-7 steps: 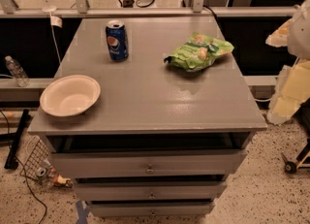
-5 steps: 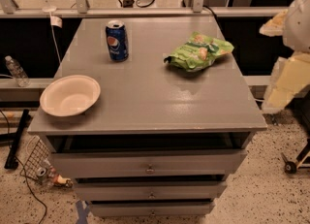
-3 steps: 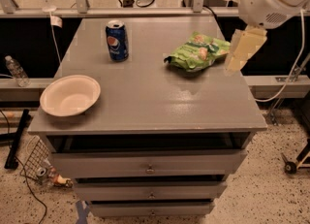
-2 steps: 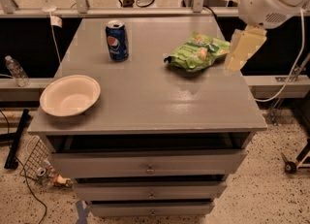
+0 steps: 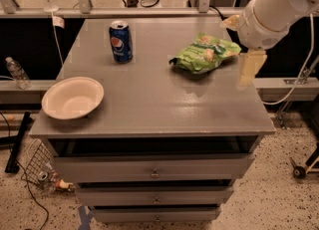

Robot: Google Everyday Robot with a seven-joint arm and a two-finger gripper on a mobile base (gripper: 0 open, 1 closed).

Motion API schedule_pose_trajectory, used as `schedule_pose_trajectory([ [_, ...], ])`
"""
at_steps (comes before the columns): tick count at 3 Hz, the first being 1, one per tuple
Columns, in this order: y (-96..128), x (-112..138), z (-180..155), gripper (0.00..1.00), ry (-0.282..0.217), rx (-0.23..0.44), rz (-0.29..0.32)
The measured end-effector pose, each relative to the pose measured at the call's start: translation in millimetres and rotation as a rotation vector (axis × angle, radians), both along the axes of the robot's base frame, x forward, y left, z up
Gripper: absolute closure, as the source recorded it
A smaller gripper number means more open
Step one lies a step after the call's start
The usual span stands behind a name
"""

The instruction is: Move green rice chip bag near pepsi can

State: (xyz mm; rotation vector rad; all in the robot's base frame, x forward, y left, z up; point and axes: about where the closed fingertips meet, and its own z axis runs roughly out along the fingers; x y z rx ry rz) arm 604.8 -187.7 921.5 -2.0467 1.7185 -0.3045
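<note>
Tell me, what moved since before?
Only the arm moved: the gripper swung in leftward from beyond the table and now hangs just right of the green rice chip bag. It has grabbed nothing. The bag, the pepsi can and the white bowl stayed put.

You had a grey cabinet (image 5: 164, 104) with three drawers (image 5: 154, 167) under its top. The floor (image 5: 279, 194) was speckled stone, and a black cable (image 5: 25, 189) lay on it at the near left. Behind the far edge ran a pale rail (image 5: 149, 12) over dark gaps. The gripper (image 5: 244, 50) hung above the cabinet's right edge.
</note>
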Motion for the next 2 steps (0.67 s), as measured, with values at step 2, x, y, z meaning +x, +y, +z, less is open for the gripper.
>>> schedule_pose_trajectory([
  [2, 17, 55, -43, 0.00, -0.056, -0.088, 0.114],
])
